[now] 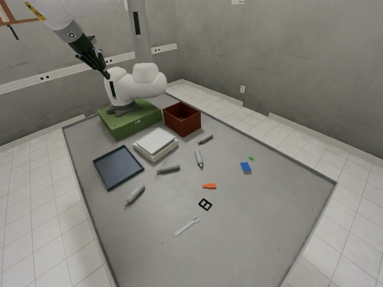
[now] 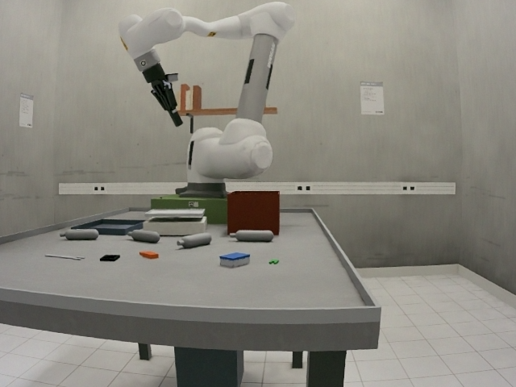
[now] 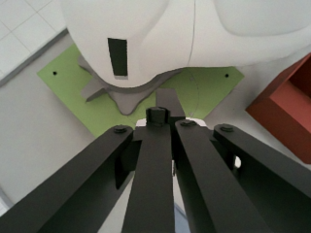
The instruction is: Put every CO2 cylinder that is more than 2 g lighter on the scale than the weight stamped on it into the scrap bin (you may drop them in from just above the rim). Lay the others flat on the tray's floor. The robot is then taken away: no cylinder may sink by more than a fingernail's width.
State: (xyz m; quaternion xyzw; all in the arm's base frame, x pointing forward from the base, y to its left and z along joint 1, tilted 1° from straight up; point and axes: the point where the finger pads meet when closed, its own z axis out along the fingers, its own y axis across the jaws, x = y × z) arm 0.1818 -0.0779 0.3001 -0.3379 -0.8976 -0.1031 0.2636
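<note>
Several grey CO2 cylinders lie flat on the table: one (image 1: 204, 138) (image 2: 252, 235) by the red scrap bin (image 1: 182, 118) (image 2: 253, 212) (image 3: 287, 104), one (image 1: 198, 158) (image 2: 194, 240) in front of the scale, one (image 1: 168, 168) (image 2: 143, 235) between scale and tray, one (image 1: 134, 194) (image 2: 79, 234) in front of the tray. The white scale (image 1: 155, 143) (image 2: 175, 221) stands bare. The dark blue tray (image 1: 117, 167) (image 2: 109, 226) holds nothing. My gripper (image 1: 105, 73) (image 2: 176, 121) is shut and empty, high above the table near the arm's base.
A green base block (image 1: 130, 118) (image 2: 216, 205) (image 3: 73, 83) carries the arm. Small items lie on the table: a blue block (image 1: 245, 167) (image 2: 235, 259), a green clip (image 1: 251, 158) (image 2: 273, 261), an orange piece (image 1: 209, 185) (image 2: 148, 254), a black buckle (image 1: 204, 204) (image 2: 109, 257), a white fork (image 1: 186, 226) (image 2: 64, 256).
</note>
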